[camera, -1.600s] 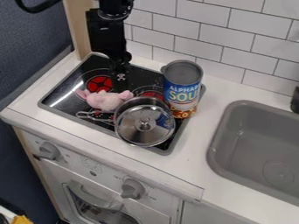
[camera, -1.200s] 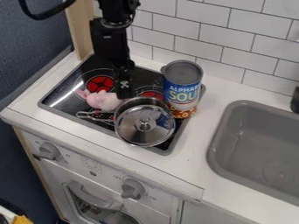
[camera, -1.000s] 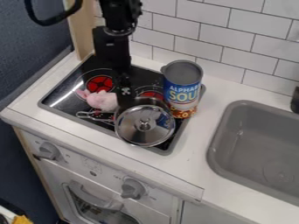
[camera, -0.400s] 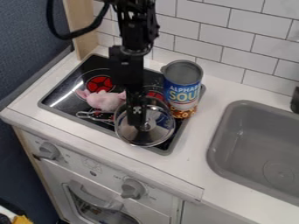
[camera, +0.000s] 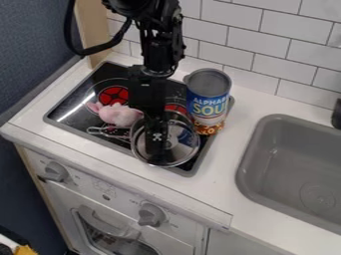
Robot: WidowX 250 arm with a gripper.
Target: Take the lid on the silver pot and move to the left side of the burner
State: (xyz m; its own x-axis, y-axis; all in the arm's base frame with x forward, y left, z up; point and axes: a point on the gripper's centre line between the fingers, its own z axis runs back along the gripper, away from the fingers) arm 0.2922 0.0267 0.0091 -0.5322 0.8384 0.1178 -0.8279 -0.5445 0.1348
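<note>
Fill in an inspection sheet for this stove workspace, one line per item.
Surface: black stovetop with red burner markings, set in a white counter.
Job's things: lid over the silver pot, part of the pot showing behind it.
Clutter: pink plush toy left of the pot; soup can behind it to the right.
Gripper: over the lid, pointing down.
Cables: black cable looping beside the arm.
Surroundings: gray sink at right, tiled wall behind.
</note>
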